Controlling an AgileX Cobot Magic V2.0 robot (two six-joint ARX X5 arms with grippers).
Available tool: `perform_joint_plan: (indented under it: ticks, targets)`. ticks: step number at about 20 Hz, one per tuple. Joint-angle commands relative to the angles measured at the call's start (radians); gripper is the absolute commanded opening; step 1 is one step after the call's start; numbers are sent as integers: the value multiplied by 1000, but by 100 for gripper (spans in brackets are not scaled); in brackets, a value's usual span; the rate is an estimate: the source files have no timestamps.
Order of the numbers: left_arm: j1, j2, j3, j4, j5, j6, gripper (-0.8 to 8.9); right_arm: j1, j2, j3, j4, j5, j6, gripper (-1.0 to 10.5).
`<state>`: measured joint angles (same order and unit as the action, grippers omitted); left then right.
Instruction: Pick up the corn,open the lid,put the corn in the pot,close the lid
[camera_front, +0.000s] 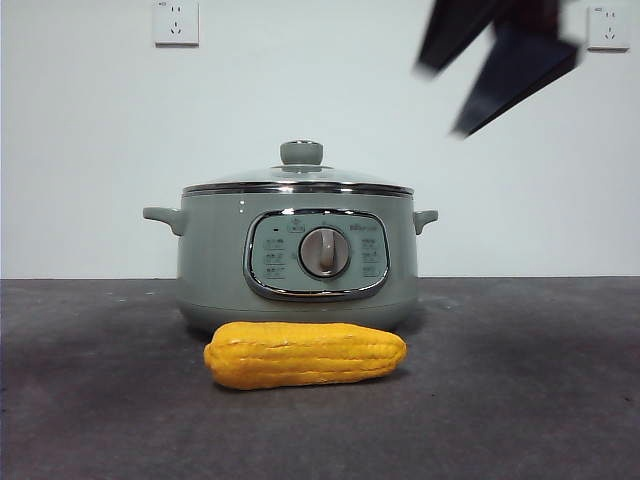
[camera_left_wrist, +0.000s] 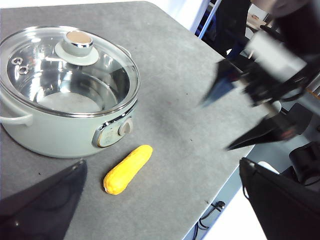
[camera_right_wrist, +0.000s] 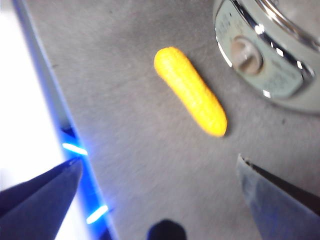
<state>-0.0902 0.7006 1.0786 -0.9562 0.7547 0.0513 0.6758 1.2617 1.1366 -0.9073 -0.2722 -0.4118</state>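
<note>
The yellow corn (camera_front: 305, 354) lies on the dark table right in front of the sage-green pot (camera_front: 215, 270). The glass lid (camera_front: 301, 178) sits shut on the pot. My right gripper (camera_front: 442, 100) is open and empty, blurred, high above the table to the pot's right. It also shows in the left wrist view (camera_left_wrist: 217, 125). In the right wrist view the gripper (camera_right_wrist: 160, 200) is above the corn (camera_right_wrist: 190, 91) and the pot's panel (camera_right_wrist: 260, 55). My left gripper (camera_left_wrist: 160, 210) is open and empty, well back from the corn (camera_left_wrist: 127, 169), the pot (camera_left_wrist: 55, 135) and the lid (camera_left_wrist: 65, 65).
The grey table (camera_front: 520, 390) ends at an edge (camera_right_wrist: 55, 90) near the corn. Two wall outlets (camera_front: 176, 22) are on the white wall behind. Cables and dark gear (camera_left_wrist: 305, 160) lie beyond the table edge.
</note>
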Motion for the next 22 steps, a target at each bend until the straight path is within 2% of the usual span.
perform_joint_plan:
  ticks: [1,5,13,22]
  targets:
    - [-3,2,3,5,8,-2,629,11,84,0,101,18,-45,565]
    - [-3,4,3,4,8,-2,629,11,198,0,224,26,-64,563]
    - [-3,28,3,5,8,2,629,21,359,0,284,-40,-71,562]
    - [-3,44,3,3,8,2,629,32,518,0,369,-37,-71,543]
